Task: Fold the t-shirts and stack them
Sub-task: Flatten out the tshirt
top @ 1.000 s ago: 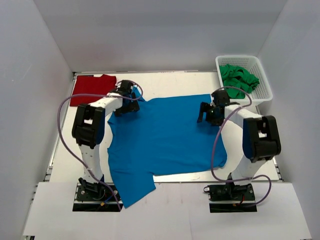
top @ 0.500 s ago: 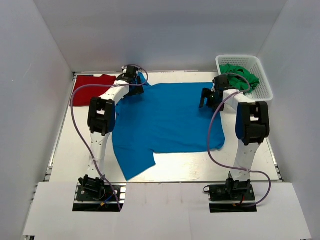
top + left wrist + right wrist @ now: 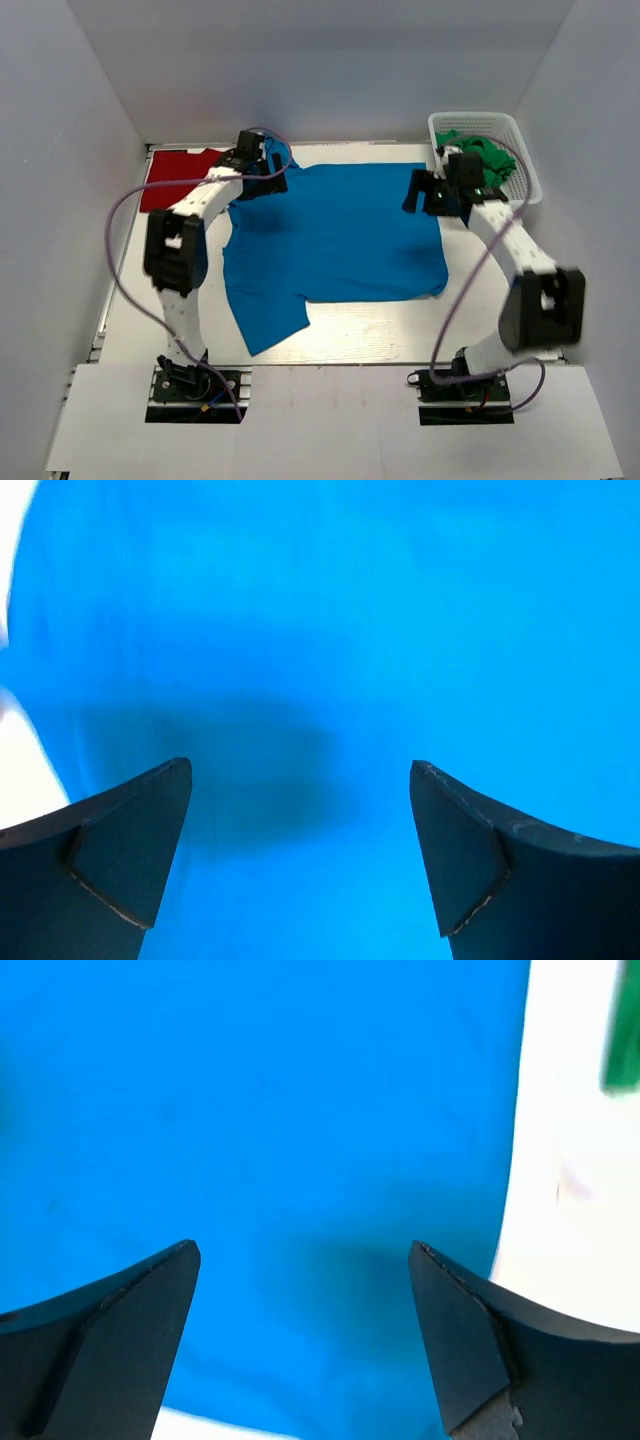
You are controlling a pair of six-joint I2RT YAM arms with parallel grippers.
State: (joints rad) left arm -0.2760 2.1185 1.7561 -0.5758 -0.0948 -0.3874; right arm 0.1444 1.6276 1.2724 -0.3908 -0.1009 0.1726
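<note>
A bright blue t-shirt point(image 3: 335, 235) lies spread flat on the white table, one sleeve trailing toward the near left. A dark red t-shirt point(image 3: 172, 180) lies folded at the far left. My left gripper point(image 3: 266, 178) hovers over the blue shirt's far left corner. In the left wrist view it point(image 3: 300, 765) is open, with only blue cloth point(image 3: 330, 630) beneath. My right gripper point(image 3: 423, 195) hovers over the shirt's far right corner. In the right wrist view it point(image 3: 303, 1245) is open over the blue cloth point(image 3: 270, 1110) near its edge.
A white basket point(image 3: 527, 165) holding green cloth point(image 3: 485, 155) stands at the far right corner, just beyond my right arm. White walls enclose the table on three sides. Bare table point(image 3: 580, 1180) shows right of the shirt's edge.
Both arms have reached toward the far side. The blue shirt has slid away from the near edge and lies flatter and farther back.
</note>
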